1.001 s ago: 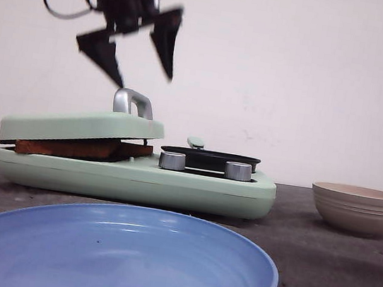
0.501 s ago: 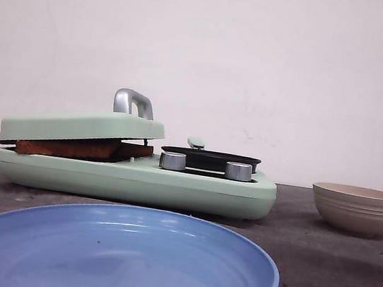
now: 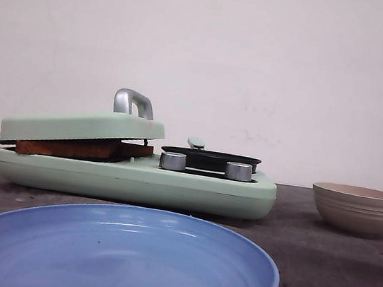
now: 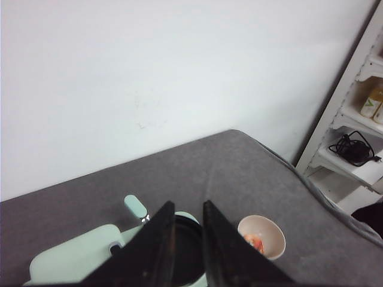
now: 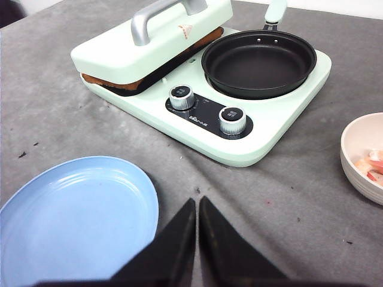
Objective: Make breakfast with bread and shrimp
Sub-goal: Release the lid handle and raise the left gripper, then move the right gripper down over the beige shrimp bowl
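Since a few moments ago the left arm has gone up out of the front view, where its open black gripper was hanging above the lid handle; nothing else on the table has changed place.

The bread (image 3: 77,147) lies inside the press side of the mint-green breakfast maker (image 3: 136,182), showing as a brown toasted edge between the base and the lid (image 3: 83,127), which rests on it a little tilted and not fully closed. The grey lid handle (image 5: 164,15) stands on top. Beside the press, on the same appliance, sits a black frying pan (image 5: 258,63) with nothing in it, and two silver knobs (image 5: 206,107) are in front of it. The shrimp (image 5: 372,166) is in the beige bowl (image 3: 357,208), which stands on the table apart from the appliance, on its pan side; only a few pink-orange pieces show. A blue plate (image 3: 115,258) lies nearest to the camera.

The left gripper (image 4: 188,239) is high above the appliance, its fingers parted a little and holding nothing. The right gripper (image 5: 196,239) hovers over the grey table (image 5: 287,221) between plate and bowl, its fingertips pressed together, with nothing between them.
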`<state>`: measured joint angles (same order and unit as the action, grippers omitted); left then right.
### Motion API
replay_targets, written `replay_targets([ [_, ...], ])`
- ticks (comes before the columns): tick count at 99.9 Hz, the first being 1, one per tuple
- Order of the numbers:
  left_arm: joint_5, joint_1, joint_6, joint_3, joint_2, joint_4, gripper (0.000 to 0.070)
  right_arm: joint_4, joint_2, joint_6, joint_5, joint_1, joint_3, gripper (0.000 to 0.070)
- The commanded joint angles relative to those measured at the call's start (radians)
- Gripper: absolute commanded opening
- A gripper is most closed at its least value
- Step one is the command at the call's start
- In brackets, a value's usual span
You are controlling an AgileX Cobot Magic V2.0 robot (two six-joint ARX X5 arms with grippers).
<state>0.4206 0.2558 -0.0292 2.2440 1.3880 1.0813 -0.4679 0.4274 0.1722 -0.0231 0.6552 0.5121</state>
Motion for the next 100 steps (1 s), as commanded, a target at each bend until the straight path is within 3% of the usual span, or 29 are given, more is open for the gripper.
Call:
replay_targets([
  [1, -0.005, 0.003, 0.03, -0.023, -0.037, -0.024, 0.0, 0.019, 0.002, 0.01, 0.009, 0.007, 0.004, 0.0],
  [21, -0.026, 0.002, 0.002, -0.373, -0.269, -0.198, 0.0, 0.036, 0.002, 0.034, 0.085, 0.006, 0.004, 0.0],
  [42, -0.037, -0.003, -0.151, -0.953, -0.592, -0.526, 0.0, 0.085, 0.009, 0.035, 0.149, -0.021, 0.004, 0.0],
  [53, -0.032, -0.003, -0.191, -1.194, -0.72, -0.613, 0.0, 0.093, 0.035, 0.053, 0.156, -0.059, 0.004, 0.0],
  [80, -0.04, -0.003, -0.201, -1.545, -0.893, -0.631, 0.0, 0.163, 0.186, 0.064, 0.116, -0.197, 0.061, 0.0],
  [100, -0.051, -0.003, -0.281, -1.759, -0.993, -0.743, 0.0, 0.132, 0.351, 0.076, -0.002, -0.367, 0.188, 0.0],
])
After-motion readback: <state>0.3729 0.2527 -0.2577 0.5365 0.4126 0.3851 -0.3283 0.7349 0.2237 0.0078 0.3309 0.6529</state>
